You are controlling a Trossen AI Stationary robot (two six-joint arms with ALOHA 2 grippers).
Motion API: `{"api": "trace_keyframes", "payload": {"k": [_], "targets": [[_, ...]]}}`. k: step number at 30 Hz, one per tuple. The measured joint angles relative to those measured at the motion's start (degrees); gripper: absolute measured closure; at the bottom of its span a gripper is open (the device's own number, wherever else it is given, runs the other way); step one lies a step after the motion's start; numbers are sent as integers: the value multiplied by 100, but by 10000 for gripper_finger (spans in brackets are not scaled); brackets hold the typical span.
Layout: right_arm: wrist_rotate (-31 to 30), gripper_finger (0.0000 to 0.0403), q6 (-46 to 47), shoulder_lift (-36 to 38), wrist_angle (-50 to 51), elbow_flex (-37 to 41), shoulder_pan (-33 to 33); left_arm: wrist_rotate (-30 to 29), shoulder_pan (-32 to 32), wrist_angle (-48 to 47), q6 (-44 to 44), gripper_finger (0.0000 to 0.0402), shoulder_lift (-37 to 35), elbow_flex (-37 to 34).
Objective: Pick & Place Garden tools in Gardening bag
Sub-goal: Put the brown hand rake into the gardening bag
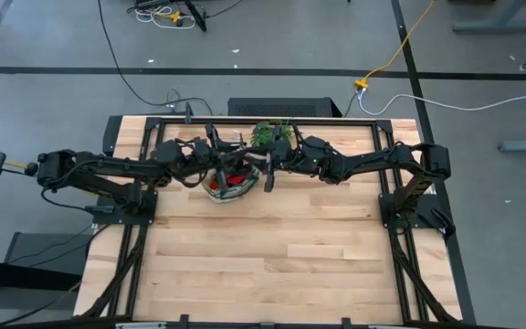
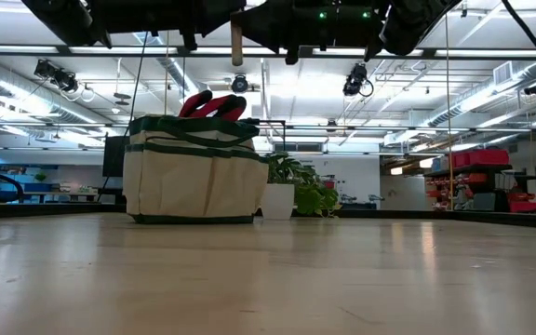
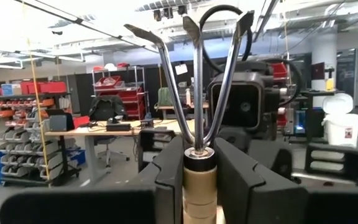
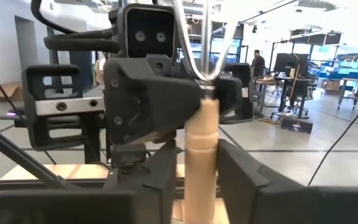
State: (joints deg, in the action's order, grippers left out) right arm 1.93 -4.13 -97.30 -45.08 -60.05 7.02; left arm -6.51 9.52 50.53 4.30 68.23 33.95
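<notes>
I've got the rake (image 3: 194,93) in my left hand (image 3: 199,152). In the left wrist view the fingers are pressed up against both sides of the pale handle just under the metal collar, and the three tines fan out toward the top of the frame.

My right hand (image 4: 201,155) is on the same handle from the other side. In its own wrist view the wood stands between its fingers, with the left hand's dark body filling the upper left behind it. I cannot tell whether the right one is pinching or only flanking the wood (there's a sliver of gap on one side, nothing I'd swear to).

What matters next is the drop line. In the low view the handle end hangs straight down at the top of the frame, just left of centre, so the rake's long axis is upright, wood end lowest. The bag (image 2: 194,181) sits on the bench (image 2: 342,270) right below it, left of centre, with the gloves (image 2: 210,104) already poking out of its mouth. The handle hangs over the bag's right half, well clear of the rim.

From the high view my left arm is the nearer one to the bag (image 1: 226,187). So I judge the lowering is the left hand's job, once the right has let go.
</notes>
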Motion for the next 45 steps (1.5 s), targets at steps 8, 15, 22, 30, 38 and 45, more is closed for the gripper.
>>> {"api": "trace_keyframes", "payload": {"k": [8, 15, 22, 30, 38, 45], "targets": [[3, 234, 0, 0, -8, 0, -2, -272, 4, -388, 119, 331, -102, 0], [-346, 231, -21, 11, 410, 0, 5, -848, 11, -1336, 155, 331, -642, -7], [-383, 243, -108, 146, 683, 0, 9, -1199, 9, -2441, 84, 331, -1248, -7], [-398, 248, -109, 273, 886, -4, 9, -1414, 7, -3523, -238, 331, -1626, -7], [-402, 248, -111, 372, 1099, -4, 9, -1410, -181, -4605, -765, 331, -2112, -7], [-401, 248, -111, 487, 1099, -4, 11, -1505, -666, -4759, -965, 331, -2223, -103]]}}
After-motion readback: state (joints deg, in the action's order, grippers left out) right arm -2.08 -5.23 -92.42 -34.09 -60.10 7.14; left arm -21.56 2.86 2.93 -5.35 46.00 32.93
